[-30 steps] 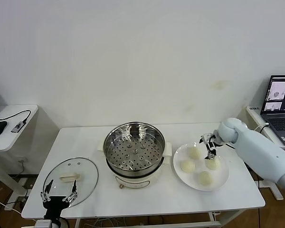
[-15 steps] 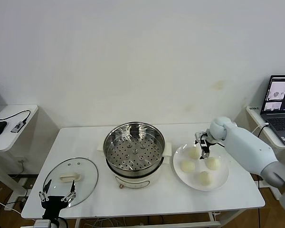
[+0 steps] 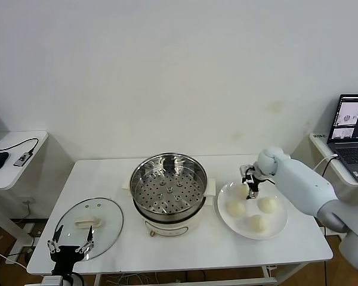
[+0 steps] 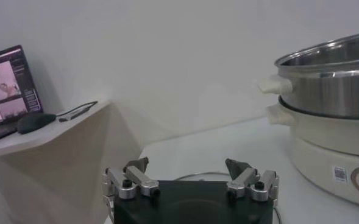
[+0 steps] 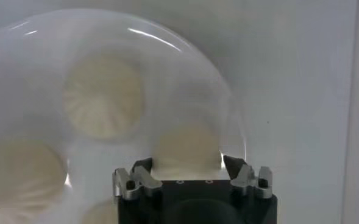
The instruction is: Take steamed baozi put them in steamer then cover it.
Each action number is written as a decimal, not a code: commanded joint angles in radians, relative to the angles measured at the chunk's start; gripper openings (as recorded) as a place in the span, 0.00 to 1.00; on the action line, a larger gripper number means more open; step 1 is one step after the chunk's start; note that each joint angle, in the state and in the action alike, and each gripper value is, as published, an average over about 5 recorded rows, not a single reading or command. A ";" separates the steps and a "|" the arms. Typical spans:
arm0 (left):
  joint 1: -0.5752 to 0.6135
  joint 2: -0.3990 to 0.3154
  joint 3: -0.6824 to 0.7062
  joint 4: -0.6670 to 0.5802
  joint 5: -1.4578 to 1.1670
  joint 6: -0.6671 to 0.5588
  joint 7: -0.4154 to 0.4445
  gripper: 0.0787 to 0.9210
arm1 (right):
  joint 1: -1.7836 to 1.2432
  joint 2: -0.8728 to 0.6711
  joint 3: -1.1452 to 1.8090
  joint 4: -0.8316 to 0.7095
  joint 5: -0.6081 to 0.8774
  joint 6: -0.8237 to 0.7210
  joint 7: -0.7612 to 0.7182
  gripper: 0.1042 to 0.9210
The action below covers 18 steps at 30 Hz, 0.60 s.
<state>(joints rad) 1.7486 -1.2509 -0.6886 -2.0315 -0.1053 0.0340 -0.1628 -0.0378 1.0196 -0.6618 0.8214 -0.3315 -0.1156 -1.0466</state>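
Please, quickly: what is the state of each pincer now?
Left pincer: open, holding nothing.
Right pincer: fingers around a round cream-white dough bun; grip cannot be told.

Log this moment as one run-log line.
right gripper: closing around rear baozi on plate | left gripper: open, parked by cover | steamer: empty

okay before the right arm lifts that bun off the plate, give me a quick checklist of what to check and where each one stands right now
1. right gripper over the far bun on the plate: ok, a finger on either side of it.
2. Grip firm on that bun: cannot tell, fingers look mid-close.
3. steamer uncovered, perforated tray bare: ok.
4. cover away from the pot: ok, lying flat on the table to the left.
5. left gripper out of the path: ok, open near the table's front edge by the cover.
6. Other three buns untouched: ok, apart from the fingers.
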 commanded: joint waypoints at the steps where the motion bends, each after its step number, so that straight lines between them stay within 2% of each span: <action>1: 0.002 0.001 -0.001 0.000 0.000 -0.001 -0.001 0.88 | 0.000 0.010 -0.004 -0.010 -0.002 -0.002 -0.002 0.65; 9: 0.001 0.002 -0.001 -0.003 0.000 -0.001 0.000 0.88 | 0.027 -0.045 -0.027 0.064 0.034 -0.012 -0.002 0.55; 18: 0.003 0.017 0.009 0.002 -0.086 -0.032 0.023 0.88 | 0.211 -0.179 -0.144 0.308 0.200 -0.055 -0.016 0.54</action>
<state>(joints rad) 1.7502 -1.2404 -0.6867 -2.0310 -0.1218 0.0276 -0.1562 0.0529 0.9264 -0.7327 0.9636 -0.2410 -0.1505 -1.0608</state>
